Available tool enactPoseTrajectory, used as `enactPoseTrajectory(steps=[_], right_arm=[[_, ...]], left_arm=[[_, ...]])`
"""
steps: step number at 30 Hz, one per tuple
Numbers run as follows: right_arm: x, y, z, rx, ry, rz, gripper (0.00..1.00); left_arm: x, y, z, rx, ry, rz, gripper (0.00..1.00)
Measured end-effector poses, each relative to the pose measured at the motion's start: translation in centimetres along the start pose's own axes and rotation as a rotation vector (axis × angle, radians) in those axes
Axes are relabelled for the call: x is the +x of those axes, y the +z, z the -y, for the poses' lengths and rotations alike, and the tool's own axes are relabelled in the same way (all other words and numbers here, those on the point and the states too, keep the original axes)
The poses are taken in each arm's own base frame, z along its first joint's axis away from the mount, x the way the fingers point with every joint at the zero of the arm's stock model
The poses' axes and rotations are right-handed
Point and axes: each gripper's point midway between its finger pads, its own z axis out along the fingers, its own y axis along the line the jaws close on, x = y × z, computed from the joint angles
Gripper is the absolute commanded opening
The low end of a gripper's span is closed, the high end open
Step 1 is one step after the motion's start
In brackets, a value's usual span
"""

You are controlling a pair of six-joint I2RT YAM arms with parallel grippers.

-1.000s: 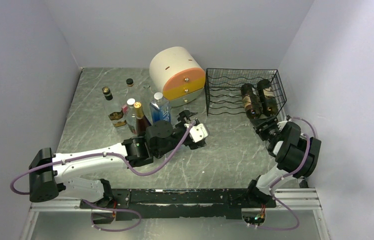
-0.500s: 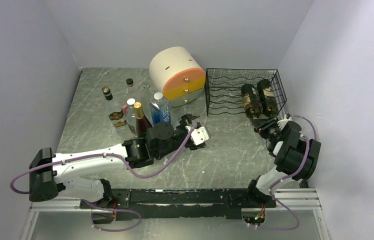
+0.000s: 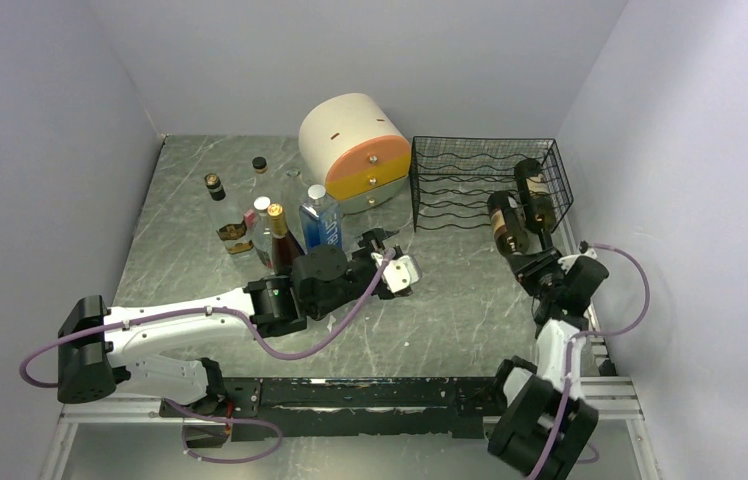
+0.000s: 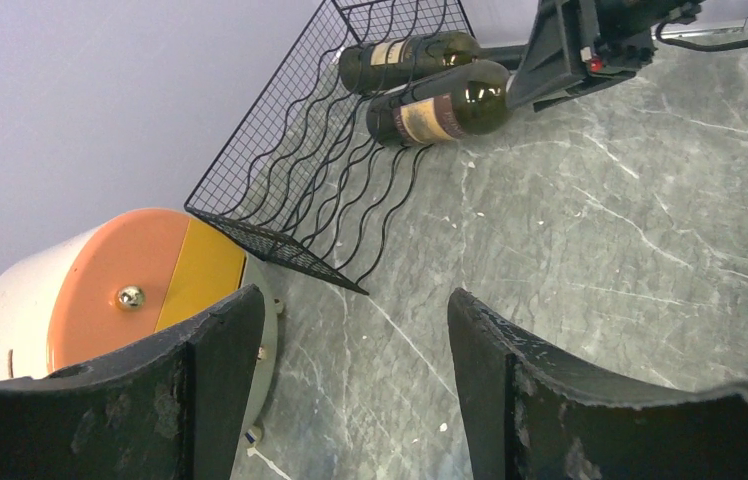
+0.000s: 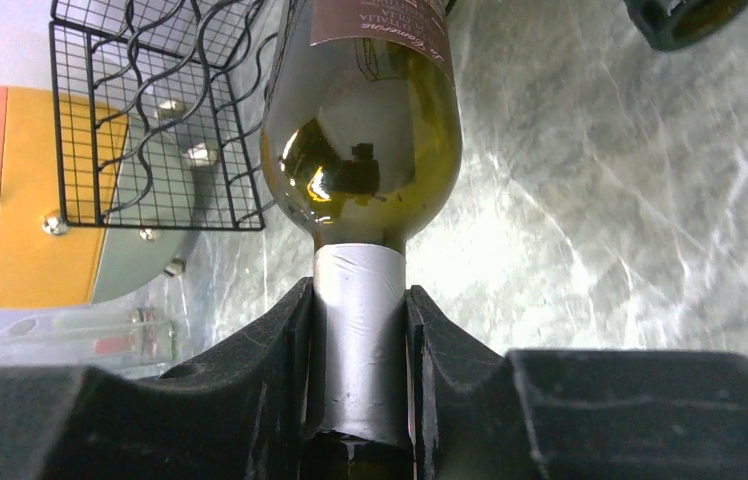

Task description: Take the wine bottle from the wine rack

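The dark green glass wine bottle (image 3: 506, 222) is lying angled out of the black wire-mesh rack (image 3: 470, 175), base just at its open front: removal is looking partly done, clearing it is remaining. The right tool (image 5: 360, 300) is clamping its silver-foiled neck, which only the right wrist view is showing plainly. The left tool (image 4: 350, 380) is hanging half-spread, empty.

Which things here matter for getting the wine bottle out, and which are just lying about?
In the job: wine bottle, gripped at its neck by the right gripper; wine rack.
Lying about: second bottle in the rack; round drawer unit; standing bottles.
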Motion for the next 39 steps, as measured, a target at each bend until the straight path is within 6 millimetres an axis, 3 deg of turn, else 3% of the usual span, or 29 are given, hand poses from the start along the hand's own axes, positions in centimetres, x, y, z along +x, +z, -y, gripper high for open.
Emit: enactPoseTrajectory(steps=[14,26,39], right_arm=[[2.2,-5.1,-1.1,0.091,0.041,-0.017,0.0],[2.9,-7.1,-2.7,0.243,0.049,-0.212,0.0],[3.6,-8.9,-7.1,0.271,-0.102,-0.455,0.0]], left_arm=[[-0.2,-0.1,1.1,0.007,0.019,-0.004,0.73],[-0.4,-0.1,1.2,-0.015,0.029,-0.001,0.82],[-0.3,-0.1,1.1,-0.031,0.03,-0.003,0.88]])
